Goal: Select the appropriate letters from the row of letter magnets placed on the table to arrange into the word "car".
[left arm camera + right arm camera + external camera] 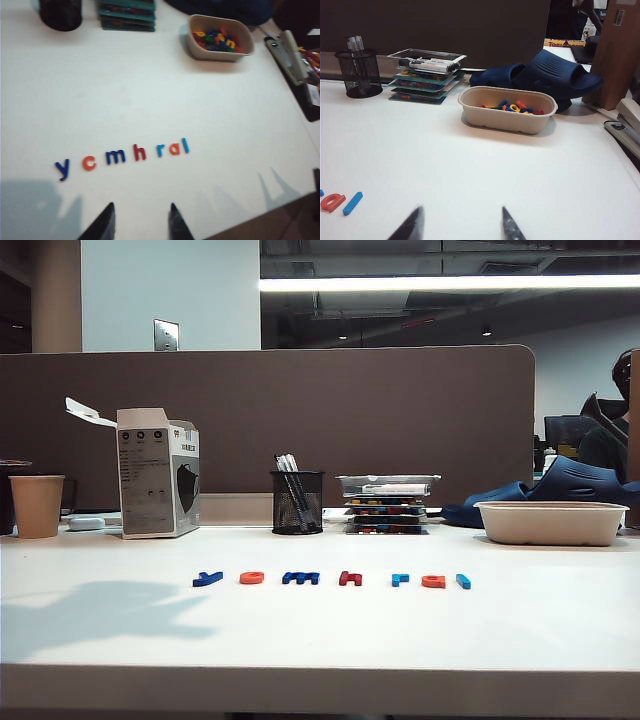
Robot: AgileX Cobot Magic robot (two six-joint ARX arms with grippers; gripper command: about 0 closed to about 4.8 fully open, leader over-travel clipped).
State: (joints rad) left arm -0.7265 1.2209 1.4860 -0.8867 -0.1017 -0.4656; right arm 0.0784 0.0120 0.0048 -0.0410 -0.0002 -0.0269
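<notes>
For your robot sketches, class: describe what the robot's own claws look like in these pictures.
Only the fingertips show, in the wrist views. The left claw has two dark, almost black, tapering fingers ending in points. The right claw looks the same: two dark pointed fingers. No cables, markings or arm bodies are visible; the exterior view shows no arm.

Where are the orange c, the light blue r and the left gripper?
orange c [89, 162], left wrist view, its curved back.
light blue r [160, 149], left wrist view, its stem.
left gripper [140, 222], left wrist view, between open fingertips.

Bare white table [320, 640] lies open before the row of small plastic letter magnets [330, 579]. Behind it stand a black mesh pen holder [297, 502], stacked trays [387, 505] and a beige oval tub [550, 523], well apart.
</notes>
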